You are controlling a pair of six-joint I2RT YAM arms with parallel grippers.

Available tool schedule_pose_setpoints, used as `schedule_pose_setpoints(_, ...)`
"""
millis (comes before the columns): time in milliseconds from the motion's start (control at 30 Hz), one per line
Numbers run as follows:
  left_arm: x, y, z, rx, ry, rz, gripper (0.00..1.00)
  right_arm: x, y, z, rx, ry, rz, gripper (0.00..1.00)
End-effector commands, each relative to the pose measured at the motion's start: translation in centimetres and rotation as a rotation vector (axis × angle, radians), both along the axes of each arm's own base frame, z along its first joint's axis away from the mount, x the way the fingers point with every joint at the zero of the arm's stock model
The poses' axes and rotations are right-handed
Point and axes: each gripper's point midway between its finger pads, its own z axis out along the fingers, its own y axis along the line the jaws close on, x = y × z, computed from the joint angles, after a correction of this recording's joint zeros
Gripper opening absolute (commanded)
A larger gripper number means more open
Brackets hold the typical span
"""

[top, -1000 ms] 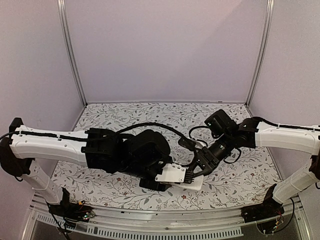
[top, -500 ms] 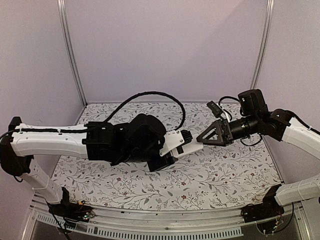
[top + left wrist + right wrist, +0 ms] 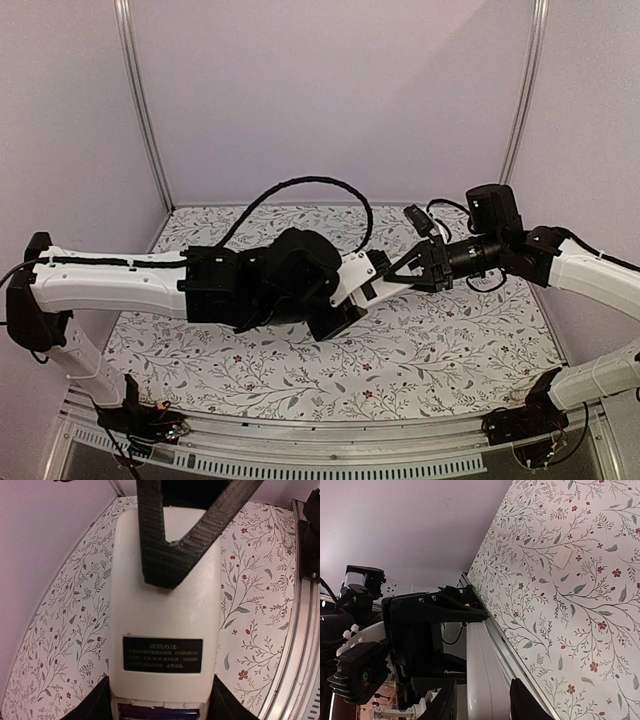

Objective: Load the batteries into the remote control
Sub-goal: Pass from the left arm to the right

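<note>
Left gripper (image 3: 160,690): closed on the near end of the remote control (image 3: 165,615), which is held between its fingers above the table (image 3: 65,630), white back turned up. Right gripper (image 3: 484,703): fingers are set either side of the remote control's far end, just beyond the left fingertips. They are not yet clamped on it.
</note>
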Motion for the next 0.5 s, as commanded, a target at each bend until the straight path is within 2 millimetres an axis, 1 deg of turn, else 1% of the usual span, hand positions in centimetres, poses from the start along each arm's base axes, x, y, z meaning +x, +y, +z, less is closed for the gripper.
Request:
schedule_pose_setpoints(0, 0.3, -0.9, 1.2, -0.051, -0.011, 0.012, 0.34, -0.4, 0.6, 0.0, 0.041, 0.032, 0.030, 0.30)
schedule_pose_setpoints(67, 0.3, -0.9, 1.0, -0.046, -0.009, 0.012, 0.35, -0.6, 0.6, -0.2, 0.048, 0.044, 0.038, 0.23)
schedule_pose_setpoints(133, 0.3, -0.7, 0.9, -0.047, 0.003, 0.010, 0.41, -0.7, 0.6, -0.5, 0.052, 0.052, 0.045, 0.15)
schedule_pose_setpoints(167, 0.4, -0.5, 0.9, -0.049, 0.012, 0.009, 0.46, -0.8, 0.6, -0.6, 0.053, 0.060, 0.050, 0.10)
schedule_pose_setpoints(233, 0.3, 0.0, 1.0, -0.060, 0.036, -0.003, 0.62, -1.0, 0.7, -0.9, 0.056, 0.067, 0.058, 0.01)
schedule_pose_setpoints(300, -0.2, 0.8, 1.1, -0.068, 0.071, -0.034, 0.78, -1.0, 0.7, -1.1, 0.060, 0.072, 0.064, 0.00)
schedule_pose_setpoints(367, -0.4, 2.0, 1.4, -0.073, 0.097, -0.051, 0.90, -0.7, 0.4, -1.0, 0.064, 0.065, 0.056, 0.00)
schedule_pose_setpoints(400, -0.5, 2.8, 1.8, -0.081, 0.112, -0.064, 0.95, -0.5, 0.2, -1.1, 0.065, 0.062, 0.047, 0.00)
schedule_pose_setpoints(467, -0.5, 4.6, 1.5, -0.071, 0.163, -0.088, 0.99, 0.4, -0.4, -1.2, 0.068, 0.058, 0.018, 0.00)
